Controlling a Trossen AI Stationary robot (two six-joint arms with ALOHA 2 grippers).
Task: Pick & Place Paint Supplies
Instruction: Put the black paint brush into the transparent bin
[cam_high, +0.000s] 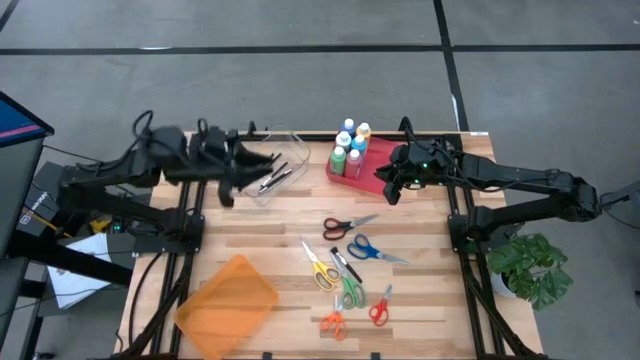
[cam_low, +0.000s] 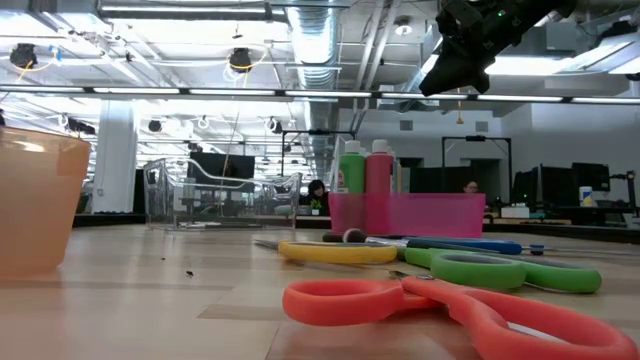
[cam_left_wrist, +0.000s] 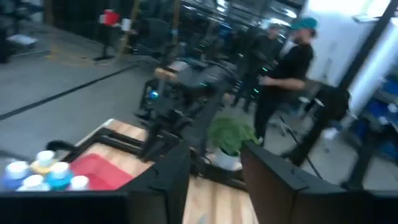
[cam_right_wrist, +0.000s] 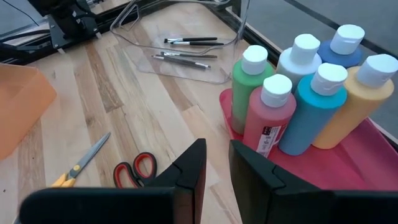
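Observation:
Several small paint bottles (cam_right_wrist: 311, 112) with white caps, in green, pink, blue, white and yellow, stand upright in a pink tray (cam_right_wrist: 348, 168) near the table's far edge (cam_high: 350, 145). My right gripper (cam_right_wrist: 217, 165) hovers raised just to the near right of the tray (cam_high: 388, 190), open with a narrow gap, touching nothing; the low view shows it high above the tray (cam_low: 435, 85). My left gripper (cam_left_wrist: 214, 180) is open, pointing toward the table's right, over a clear container (cam_high: 280, 165) on the far left.
The clear container holds thin paintbrushes (cam_right_wrist: 186, 53). Several coloured-handled scissors (cam_high: 345, 270) lie spread over the table's middle and near part. An orange bin (cam_high: 228, 305) sits at the near left. A potted plant (cam_high: 530, 265) stands off the right edge. A person (cam_left_wrist: 292, 68) stands beyond the table.

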